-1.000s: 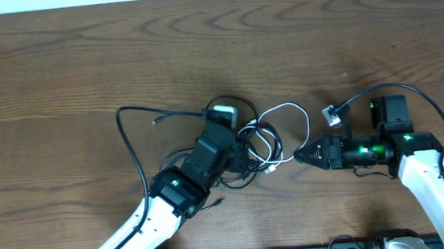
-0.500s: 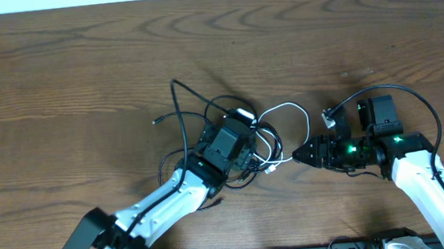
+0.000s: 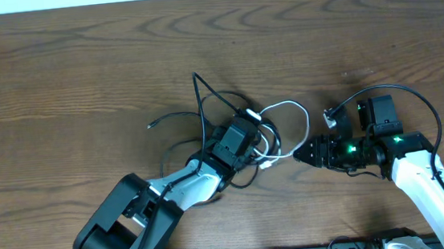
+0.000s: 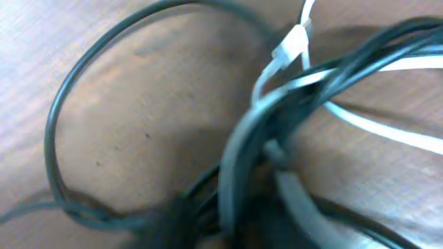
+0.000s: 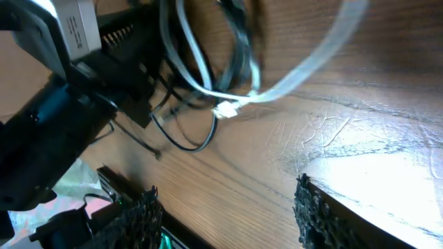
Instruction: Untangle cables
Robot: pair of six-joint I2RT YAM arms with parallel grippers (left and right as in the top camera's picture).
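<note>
Since 1 second ago the left gripper [image 3: 243, 132] has come down into the knot. A black loop that lay out to the left now reaches toward the far side of the table.

From overhead, the tangle of thin black cords [image 3: 201, 102] and 1 thin white cord [image 3: 306, 121] lies near the middle of the dark brown wooden table [image 3: 80, 64], between the 2 grippers. The left gripper sits in the tangle with cords crossing it, and I cannot tell whether its jaws are closed on one. A loose black cord end [image 3: 151, 124] lies to the left. The white cord loops out to the right. Its small white plug [image 3: 267, 163] lies near the right gripper [image 3: 299, 155], which points at it without touching it.

The left wrist view is a blurred close-up. A bundle of black cords [image 4: 304, 97] runs from bottom centre to upper right, with the white cord [image 4: 387, 131] alongside and a white plug [image 4: 291, 48] at the top. A single black loop [image 4: 62, 117] rings bare wood. No fingers can be made out.

In the right wrist view, 2 rough black fingertips [image 5: 142, 218] stand well apart at the bottom edge with only bare wood between them, holding nothing. Beyond them the white cord [image 5: 311, 59] curves to its plug [image 5: 225, 108], which rests on the wood.
</note>
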